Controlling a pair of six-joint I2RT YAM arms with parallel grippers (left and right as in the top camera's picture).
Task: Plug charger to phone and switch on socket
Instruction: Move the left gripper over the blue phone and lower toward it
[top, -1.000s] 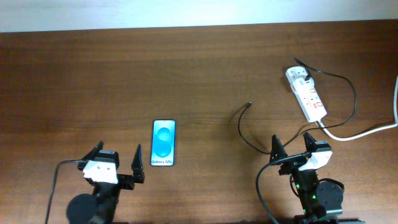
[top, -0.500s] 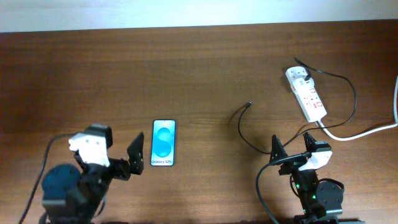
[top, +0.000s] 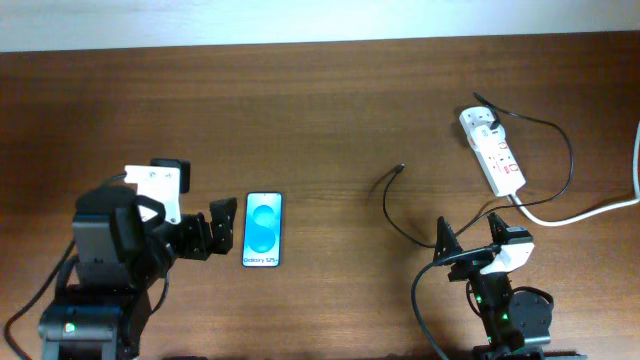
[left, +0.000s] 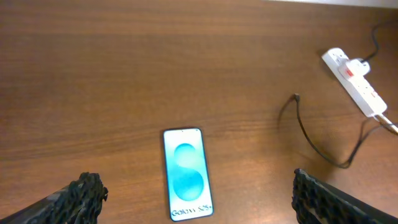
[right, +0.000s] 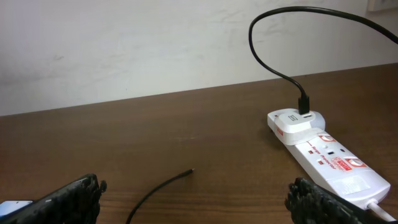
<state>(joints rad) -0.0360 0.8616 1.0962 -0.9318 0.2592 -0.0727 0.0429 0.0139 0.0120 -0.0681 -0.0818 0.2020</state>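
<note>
**A:** Where is the phone?

**B:** The phone (top: 262, 230) lies flat on the table (top: 320, 110), screen up. The left gripper (top: 212, 230) is well above the table. Its fingers are wide apart and hold nothing.

**A:** And the charger?

**B:** The free tip of the charger (top: 386, 205) rests on the wood, well apart from the phone, toward the right. Its other end goes into a white adapter (top: 480, 120) on the far end of the socket (top: 492, 151). The right gripper (top: 468, 236) is near a loop of the cable, with its fingers spread and empty too.

**A:** How should this step be done well?

**B:** I think the left arm is coming to steady the phone. It should press the long sides and leave the short ends free, because I cannot see where the port is. The right one should take the cable close behind the connector. The cable is thin and loose, so a grip farther back would let the tip swing.

**A:** Can any writing be read?

**B:** "Galaxy S25+" stands in dark letters at the near end of the blue screen. The socket has red marks, but they are too small to read.
</note>
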